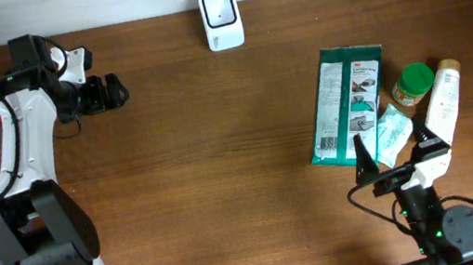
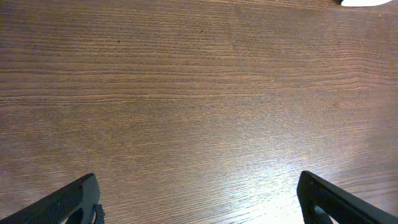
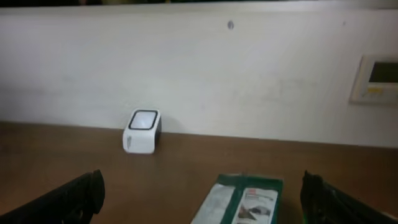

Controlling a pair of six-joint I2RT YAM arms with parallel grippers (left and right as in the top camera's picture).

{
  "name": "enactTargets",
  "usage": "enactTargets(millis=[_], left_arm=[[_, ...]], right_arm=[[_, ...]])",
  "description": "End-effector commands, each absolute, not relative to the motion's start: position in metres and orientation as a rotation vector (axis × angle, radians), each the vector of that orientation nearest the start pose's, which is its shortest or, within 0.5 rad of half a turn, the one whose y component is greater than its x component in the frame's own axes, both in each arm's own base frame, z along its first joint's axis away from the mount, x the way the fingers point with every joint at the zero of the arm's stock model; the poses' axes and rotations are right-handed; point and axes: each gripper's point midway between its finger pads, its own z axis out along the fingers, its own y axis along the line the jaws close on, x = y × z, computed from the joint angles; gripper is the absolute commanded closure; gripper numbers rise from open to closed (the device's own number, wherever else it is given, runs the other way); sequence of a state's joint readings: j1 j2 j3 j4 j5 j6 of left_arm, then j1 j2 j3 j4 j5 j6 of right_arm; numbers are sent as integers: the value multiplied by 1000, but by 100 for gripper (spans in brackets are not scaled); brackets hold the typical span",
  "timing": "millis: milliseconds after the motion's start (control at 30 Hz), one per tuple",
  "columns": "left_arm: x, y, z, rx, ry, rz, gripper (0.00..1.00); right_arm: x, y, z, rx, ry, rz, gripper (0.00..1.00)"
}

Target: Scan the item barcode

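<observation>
Green packet (image 1: pixel 348 106) lies flat at right centre of the overhead frame, white scanner (image 1: pixel 221 19) at top centre. Left gripper (image 1: pixel 116 92) and right gripper (image 1: pixel 396 148) both gape wide, holding nothing.

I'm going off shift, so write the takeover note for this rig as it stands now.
Left gripper: open, empty, over bare wood on its own side.
Right gripper: open, empty, raised near the items.
Flat green and white packet, green-lidded jar, white tube and small pale sachet sit clustered on the right arm's side of the brown wooden table.
White box-shaped barcode scanner stands at the far edge, centre.
Done: nothing held, nothing at the scanner.
Left: grasp an item, present its barcode to the scanner.
</observation>
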State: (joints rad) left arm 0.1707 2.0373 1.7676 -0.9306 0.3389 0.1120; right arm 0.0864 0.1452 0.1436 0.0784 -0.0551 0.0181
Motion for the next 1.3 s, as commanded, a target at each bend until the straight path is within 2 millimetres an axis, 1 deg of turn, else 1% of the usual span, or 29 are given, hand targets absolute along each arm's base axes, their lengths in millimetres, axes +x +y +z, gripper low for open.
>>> enactTargets(millis=[0, 133, 233, 300, 367, 1267], left_arm=[[483, 26, 130, 22, 2682, -376, 1], [483, 26, 130, 22, 2682, -376, 1], [483, 26, 130, 22, 2682, -376, 1], [483, 26, 130, 22, 2682, -376, 1], [483, 27, 130, 21, 2682, -376, 1], [483, 26, 130, 22, 2682, -376, 1]], right_arm=[[245, 33, 210, -103, 1489, 130, 2], [245, 33, 190, -103, 1506, 129, 1], [245, 32, 176, -98, 1563, 121, 2], [245, 29, 162, -90, 1622, 109, 2], [245, 26, 155, -78, 1649, 93, 2], [245, 25, 155, -76, 1649, 81, 2]])
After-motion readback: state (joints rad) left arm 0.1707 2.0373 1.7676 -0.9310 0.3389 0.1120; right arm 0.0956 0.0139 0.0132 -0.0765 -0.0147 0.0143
